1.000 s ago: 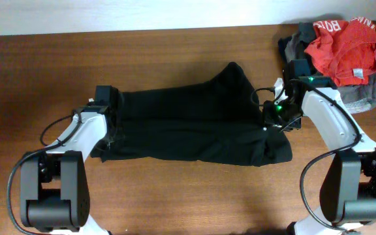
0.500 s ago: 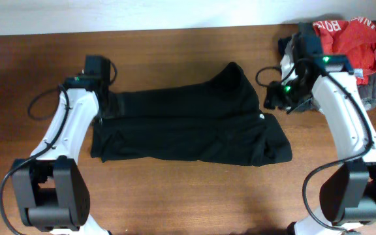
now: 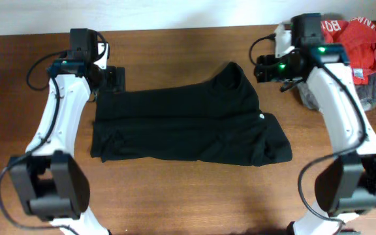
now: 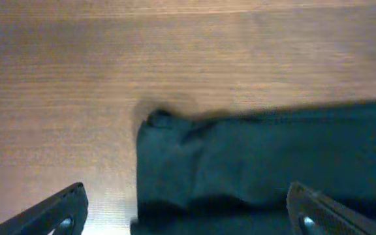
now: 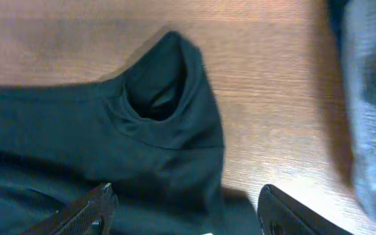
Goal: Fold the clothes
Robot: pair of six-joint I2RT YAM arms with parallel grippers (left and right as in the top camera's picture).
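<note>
Now the black garment (image 3: pixel 188 124) lies spread out in the middle of the tabletop (image 3: pixel 188 202), with its long side running from the left edge toward the right edge. It is mostly flat, with some soft wrinkles. On its far side, right of the middle, one part sticks out as a point toward the far edge of the tabletop. A small white dot (image 3: pixel 261 116) shows on the cloth near its right end.

The left gripper (image 3: pixel 113 77) is over the far left corner of the garment. In the left wrist view its two fingers (image 4: pixel 64 209) stand wide apart. The rumpled corner of the cloth (image 4: pixel 168 156) lies on the wood under them, and nothing is held between them. The right gripper (image 3: pixel 263 68) is just beside the pointed part, on its right side. In the right wrist view its fingers (image 5: pixel 93 205) are also spread apart and carry nothing. The pointed fold (image 5: pixel 168 85) lies on the wood in front of them.

In the far right corner of the tabletop there is a red garment (image 3: pixel 354 49) with white letters. It lies on top of a grey garment (image 3: pixel 371 94). This heap is well apart from the black cloth, and the right arm passes in front of it.
</note>
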